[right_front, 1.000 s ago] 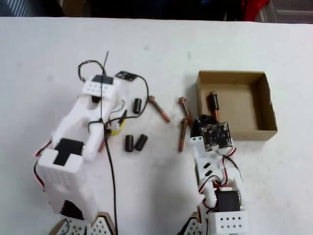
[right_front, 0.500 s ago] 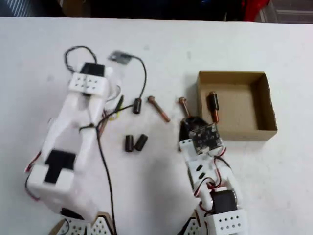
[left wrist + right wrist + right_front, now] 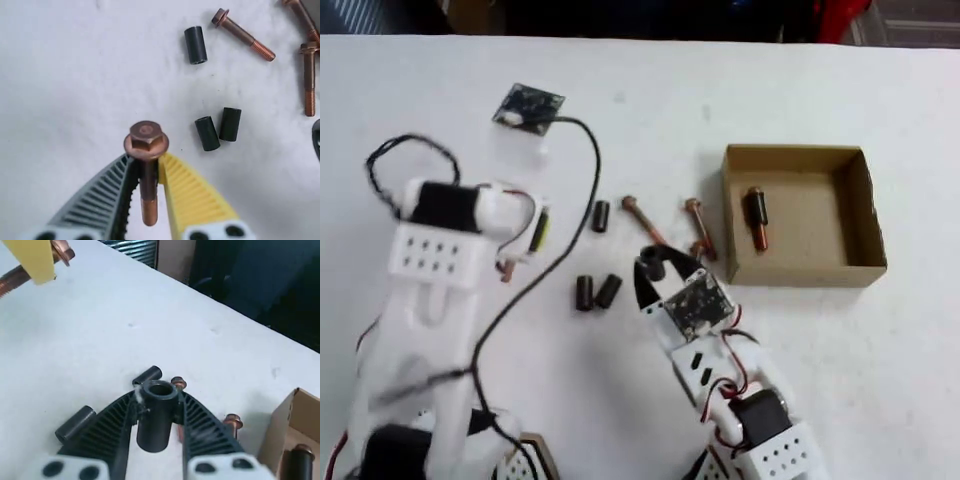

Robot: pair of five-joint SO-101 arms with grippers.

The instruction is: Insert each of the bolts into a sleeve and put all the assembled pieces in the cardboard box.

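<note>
My left gripper [image 3: 146, 157] is shut on a copper bolt [image 3: 146, 175], held above the table at the left [image 3: 525, 240]. My right gripper [image 3: 157, 397] is shut on a black sleeve [image 3: 154, 420] held upright; in the high view it hangs left of the cardboard box [image 3: 650, 272]. The cardboard box [image 3: 850, 205] holds one assembled piece [image 3: 757, 215]. Three loose sleeves [image 3: 601, 215] [image 3: 583, 292] [image 3: 608, 290] lie between the arms. Loose bolts [image 3: 642, 220] [image 3: 698, 225] lie beside the box's left wall.
The left arm's black cable [image 3: 565, 250] and a small circuit board [image 3: 528, 107] hang over the table's left half. The table's far edge meets a dark background. Bare table spreads behind the box and to its right.
The left arm swung left and back toward the table's left side, carrying the bolt. The right gripper moved left, away from the box's corner, with the sleeve in it.
</note>
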